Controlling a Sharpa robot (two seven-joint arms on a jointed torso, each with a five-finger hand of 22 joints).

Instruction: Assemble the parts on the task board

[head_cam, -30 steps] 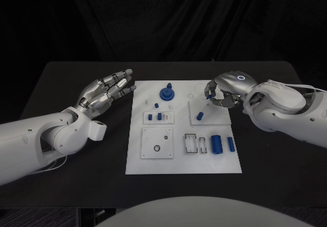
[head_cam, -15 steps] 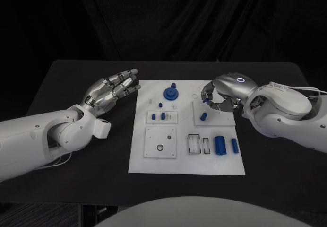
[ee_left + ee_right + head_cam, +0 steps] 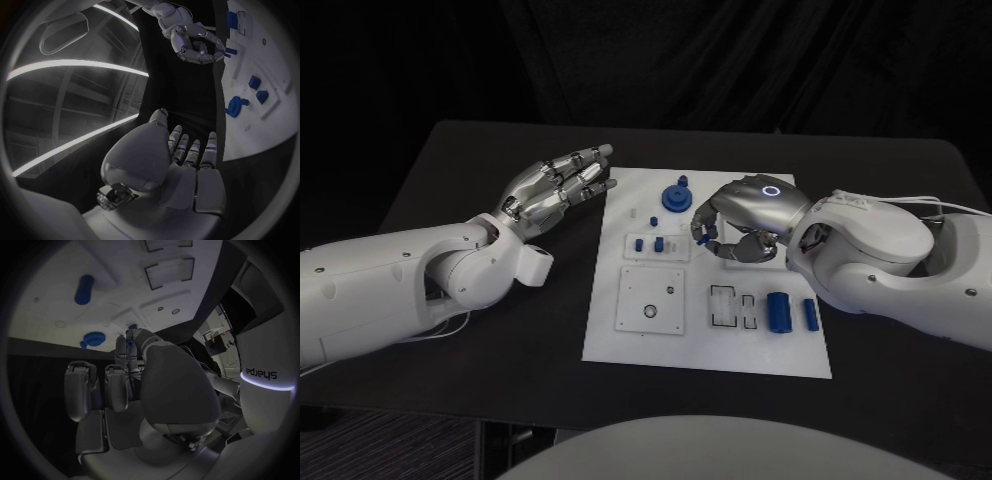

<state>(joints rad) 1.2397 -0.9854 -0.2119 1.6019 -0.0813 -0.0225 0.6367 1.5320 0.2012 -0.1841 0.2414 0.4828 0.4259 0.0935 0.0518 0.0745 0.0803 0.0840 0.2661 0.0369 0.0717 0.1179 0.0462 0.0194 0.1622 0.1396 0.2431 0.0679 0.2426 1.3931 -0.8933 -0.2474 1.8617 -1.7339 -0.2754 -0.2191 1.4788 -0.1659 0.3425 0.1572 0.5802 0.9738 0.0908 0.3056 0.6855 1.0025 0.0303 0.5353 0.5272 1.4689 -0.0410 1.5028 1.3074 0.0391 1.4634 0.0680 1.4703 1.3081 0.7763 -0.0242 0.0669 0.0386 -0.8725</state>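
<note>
Right hand [image 3: 733, 228] hovers over the task board [image 3: 711, 340] near its middle, fingers curled in — pinching a small blue peg [image 3: 130, 344], apparently carried for seating. Left hand [image 3: 560, 188] waits beside the board's left edge, fingers straight, holding nothing. Blue gear [image 3: 678, 195] stands at the far end; blue cylinders [image 3: 792, 314] lie near the right edge.

Right hand [image 3: 733, 230] now further over board [image 3: 635, 335]

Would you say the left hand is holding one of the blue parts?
No, the left hand hovers beside the task board with its fingers extended and nothing in them.
</note>
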